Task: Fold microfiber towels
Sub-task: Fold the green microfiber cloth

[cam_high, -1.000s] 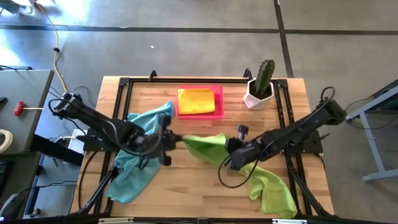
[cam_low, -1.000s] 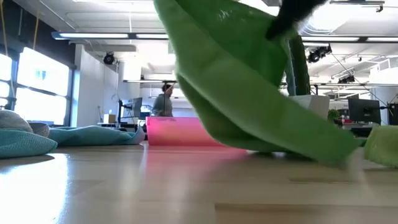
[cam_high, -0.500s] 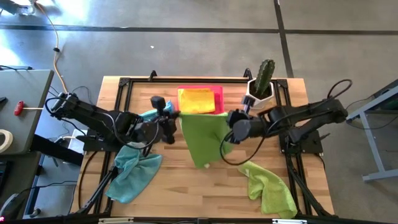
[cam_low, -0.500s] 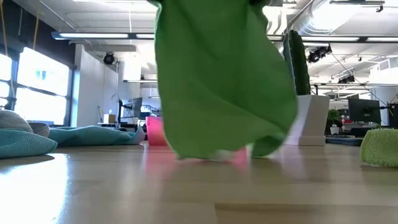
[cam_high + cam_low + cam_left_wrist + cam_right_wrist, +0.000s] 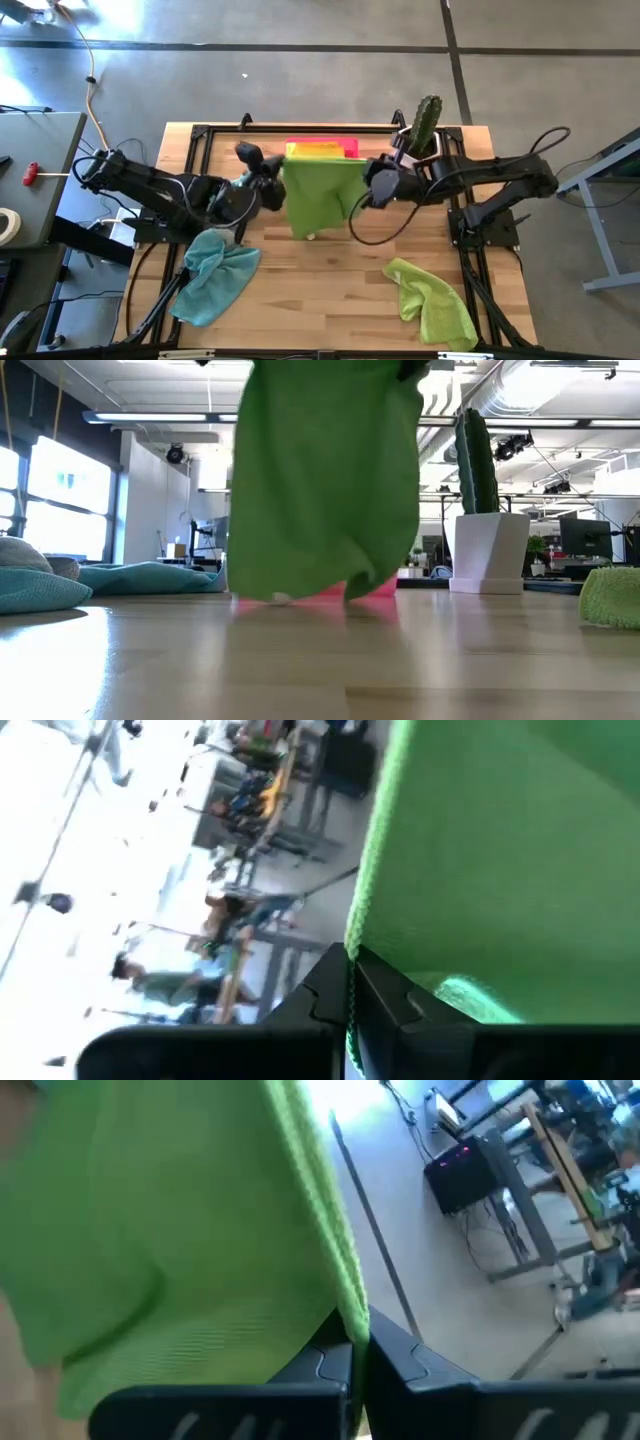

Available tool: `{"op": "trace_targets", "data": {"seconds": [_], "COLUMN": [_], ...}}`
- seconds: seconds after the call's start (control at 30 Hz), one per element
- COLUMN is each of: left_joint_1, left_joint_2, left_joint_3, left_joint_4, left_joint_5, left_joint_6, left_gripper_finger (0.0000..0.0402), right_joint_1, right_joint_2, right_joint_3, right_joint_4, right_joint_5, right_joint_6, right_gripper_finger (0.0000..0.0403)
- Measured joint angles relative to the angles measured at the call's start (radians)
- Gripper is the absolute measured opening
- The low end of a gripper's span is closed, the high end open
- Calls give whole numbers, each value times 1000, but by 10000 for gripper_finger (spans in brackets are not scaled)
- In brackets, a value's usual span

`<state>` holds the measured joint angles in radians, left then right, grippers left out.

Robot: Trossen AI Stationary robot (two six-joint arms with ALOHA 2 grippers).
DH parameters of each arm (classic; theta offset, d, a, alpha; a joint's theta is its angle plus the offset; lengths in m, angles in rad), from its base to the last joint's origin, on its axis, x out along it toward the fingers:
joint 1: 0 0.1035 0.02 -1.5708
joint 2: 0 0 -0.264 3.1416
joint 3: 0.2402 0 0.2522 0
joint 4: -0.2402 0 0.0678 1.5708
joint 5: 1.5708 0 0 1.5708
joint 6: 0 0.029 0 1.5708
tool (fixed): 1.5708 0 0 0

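A lime green microfiber towel (image 5: 322, 198) hangs spread as a sheet between my two grippers, above the middle of the table and in front of the pink tray (image 5: 350, 183). My left gripper (image 5: 282, 182) is shut on its upper left corner, my right gripper (image 5: 366, 184) on its upper right corner. In the low view the towel (image 5: 325, 480) falls almost to the tabletop; whether its lower edge (image 5: 290, 596) touches the wood I cannot tell. A yellow towel (image 5: 318, 150) lies in the tray. My left gripper pinches the green towel's upper left corner (image 5: 352, 958) between its two shut fingers (image 5: 392, 1005), coming nearly level from the table's left. The cloth hangs below the hold. My right gripper pinches the upper right corner (image 5: 350, 1312) between its shut fingers (image 5: 395, 1360), slanting down from the right. The top edge runs between the two holds.
A teal towel (image 5: 214, 277) lies crumpled at the near left, and another lime green towel (image 5: 434, 300) at the near right. A cactus in a white pot (image 5: 419, 132) stands at the far right, beside the tray. Bare wood lies under and in front of the hanging towel.
Both grippers have risen and gone toward the table's far edge, staying shut. The green towel, which sagged from them with its right part trailing on the table, has been lifted and now hangs straight down, spread flat between them.
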<state>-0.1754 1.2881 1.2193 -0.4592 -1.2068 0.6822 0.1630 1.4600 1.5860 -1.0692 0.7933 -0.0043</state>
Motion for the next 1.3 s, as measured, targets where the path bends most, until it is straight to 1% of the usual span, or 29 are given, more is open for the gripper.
{"op": "trace_targets", "data": {"seconds": [0.03, 0.07, 0.13, 0.17, 0.2, 0.23, 0.27, 0.3, 0.33, 0.43, 0.5, 0.53, 0.6, 0.7, 0.8, 0.87, 1.0, 1.1, 1.2, 1.3], "left_joint_1": [0, -4, -19, -28, -35, -40, -45, -48, -48, -45, -30, -23, -4, 17, 35, 46, 50, 24, -16, -63], "left_joint_2": [0, 0, -5, -13, -18, -20, -21, -22, -23, -31, -28, -28, -28, -28, -28, -28, -28, -28, -28, -28], "left_joint_3": [0, 0, 0, 0, 0, 1, 1, 0, -1, 1, 0, 0, 0, 0, 0, 0, 0, 0, 0, 0], "left_joint_4": [13, 24, 42, 40, 46, 52, 50, 48, 50, 113, 185, 226, 313, 411, 458, 465, 448, 412, 356, 287], "left_joint_5": [3, 35, 139, 194, 237, 279, 305, 313, 297, 153, 57, 21, -21, -35, -30, -29, -34, -36, -36, -30], "left_joint_6": [25, 41, 56, 59, 62, 62, 63, 71, 90, 192, 284, 335, 433, 533, 569, 563, 508, 444, 315, 169], "left_gripper_finger": [0, 0, 0, 0, 0, 0, 0, 0, 0, 0, 0, 0, 0, 0, 0, 0, 0, 0, 0, 0], "right_joint_1": [-5, -8, -7, -7, -6, -5, -2, 2, 4, 8, 6, 5, 2, 0, -1, -3, -6, -6, -6, -6], "right_joint_2": [-3, -7, -11, -11, -11, -11, -11, -11, -10, -11, -11, -11, -9, -8, -7, -7, -6, -6, -6, -6], "right_joint_3": [0, 0, 0, 0, 0, 0, 0, 6, 16, 58, 98, 121, 165, 210, 226, 226, 202, 199, 199, 199], "right_joint_4": [-3, -6, 2, 1, -1, -1, -1, -10, -20, -19, -19, -16, -8, -8, -11, -11, -14, -37, -55, -77], "right_joint_5": [-78, -175, -338, -392, -418, -419, -395, -345, -276, -51, 33, 48, 46, 27, 29, 28, -13, -34, -56, -125], "right_joint_6": [-28, -52, -91, -111, -130, -137, -152, -159, -165, -214, -258, -276, -290, -285, -285, -285, -268, -251, -217, -167], "right_gripper_finger": [0, 0, 0, 0, 0, 0, 0, 0, 0, 0, 0, 0, 0, 0, 0, 0, 0, 0, 0, 0]}}
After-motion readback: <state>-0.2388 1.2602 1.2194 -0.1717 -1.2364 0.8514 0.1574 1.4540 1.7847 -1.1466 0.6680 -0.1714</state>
